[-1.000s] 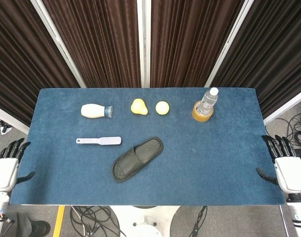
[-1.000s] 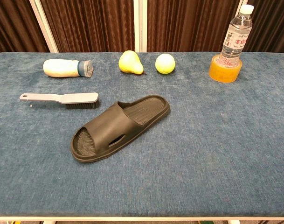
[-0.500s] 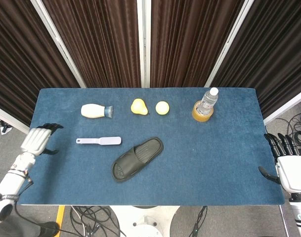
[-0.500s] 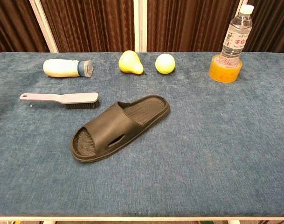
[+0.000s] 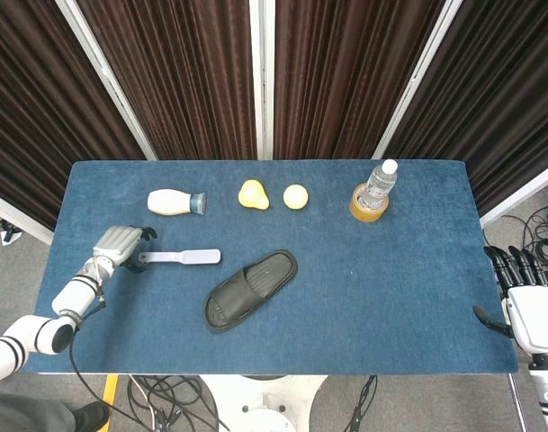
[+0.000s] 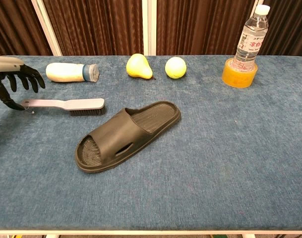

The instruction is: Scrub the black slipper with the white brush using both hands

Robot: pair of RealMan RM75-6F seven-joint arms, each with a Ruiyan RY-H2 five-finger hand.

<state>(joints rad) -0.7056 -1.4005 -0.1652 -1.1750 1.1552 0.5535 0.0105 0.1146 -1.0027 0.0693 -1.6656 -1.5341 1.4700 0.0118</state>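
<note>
Head view. Black slipper (image 5: 250, 290) lying sole-down just below the centre of the frame on the blue table (image 5: 417, 288), set on a diagonal, toe end toward lower left, heel toward upper right; ridged footbed, broad strap across the front. White brush (image 5: 181, 257) flat to the upper left of it, well apart, handle pointing left. Left hand (image 5: 119, 246) over the handle's end at mid-left, dark fingers open behind the tip, apparently not yet clamped; contact cannot be told from here. Right hand (image 5: 525, 301) off the table's edge at lower right, fingers straight and apart, nothing in it. Along the upper part of the cloth: a white bottle (image 5: 176, 202) on its side, a yellow pear (image 5: 252, 194), a yellow ball (image 5: 296, 196), and a clear water bottle (image 5: 379, 184) standing upright inside an orange tape roll (image 5: 369, 207).

Chest view. Slipper (image 6: 126, 135) at centre-left, toe opening showing at lower left, a slot in the side of the strap. Brush (image 6: 66, 104) bristles-down at mid-left. Left hand (image 6: 11, 79) at the left edge, fingers spread and hanging behind the handle's end, thumb beneath; grip not plainly closed. Water bottle (image 6: 252, 38) capped, seated in the tape roll (image 6: 239, 73) at upper right.
</note>
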